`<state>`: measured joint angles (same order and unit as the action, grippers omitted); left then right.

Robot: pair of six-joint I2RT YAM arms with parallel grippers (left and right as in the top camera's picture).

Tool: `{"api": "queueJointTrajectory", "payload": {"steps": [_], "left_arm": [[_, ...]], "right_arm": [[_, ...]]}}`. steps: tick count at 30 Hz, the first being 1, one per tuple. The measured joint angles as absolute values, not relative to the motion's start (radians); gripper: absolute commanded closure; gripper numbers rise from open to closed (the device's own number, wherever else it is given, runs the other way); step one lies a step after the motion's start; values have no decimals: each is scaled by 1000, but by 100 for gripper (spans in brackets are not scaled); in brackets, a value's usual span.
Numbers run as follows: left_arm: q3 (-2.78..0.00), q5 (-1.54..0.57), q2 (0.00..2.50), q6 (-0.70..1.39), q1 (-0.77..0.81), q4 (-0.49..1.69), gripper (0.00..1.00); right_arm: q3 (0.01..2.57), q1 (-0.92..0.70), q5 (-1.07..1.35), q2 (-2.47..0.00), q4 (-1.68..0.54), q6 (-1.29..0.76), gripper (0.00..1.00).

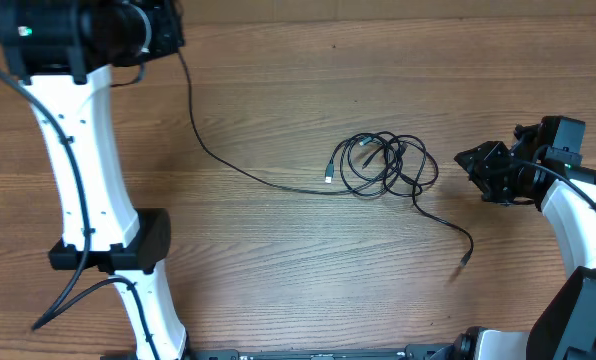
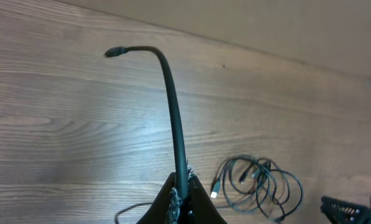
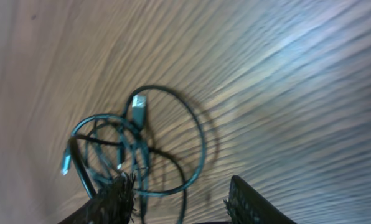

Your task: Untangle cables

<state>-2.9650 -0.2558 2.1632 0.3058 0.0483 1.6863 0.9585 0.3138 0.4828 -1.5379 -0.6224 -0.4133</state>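
The cables (image 1: 383, 165) lie as a knotted bundle of thin black loops in the middle of the table. One long strand (image 1: 228, 160) runs from the bundle up to my left gripper (image 1: 168, 35) at the far left. In the left wrist view that gripper (image 2: 182, 186) is shut on this strand, and its plug end (image 2: 114, 52) sticks out beyond the jaws. A loose tail (image 1: 458, 240) trails toward the front right. My right gripper (image 1: 470, 160) hovers just right of the bundle, open and holding nothing. In the right wrist view the loops (image 3: 136, 143) sit ahead of the open gripper (image 3: 182, 202), nearer its left finger (image 3: 117, 199).
The wooden table (image 1: 298, 280) carries only the cables. The left arm's white links (image 1: 88, 180) stand over the left side. The right arm's white link (image 1: 588, 215) curves along the right edge.
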Motion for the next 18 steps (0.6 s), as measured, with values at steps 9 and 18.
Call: {"api": "queueJointTrajectory", "payload": {"steps": [9,18], "left_arm": [[-2965,-218,2236,305,103,1687,96],[-2965,-190,2238,303,103,1687,96]], "right_arm": [[960,270,572,-1436,-611,-395,54],[964,-179,249,-1417,-609,-513,55]]}}
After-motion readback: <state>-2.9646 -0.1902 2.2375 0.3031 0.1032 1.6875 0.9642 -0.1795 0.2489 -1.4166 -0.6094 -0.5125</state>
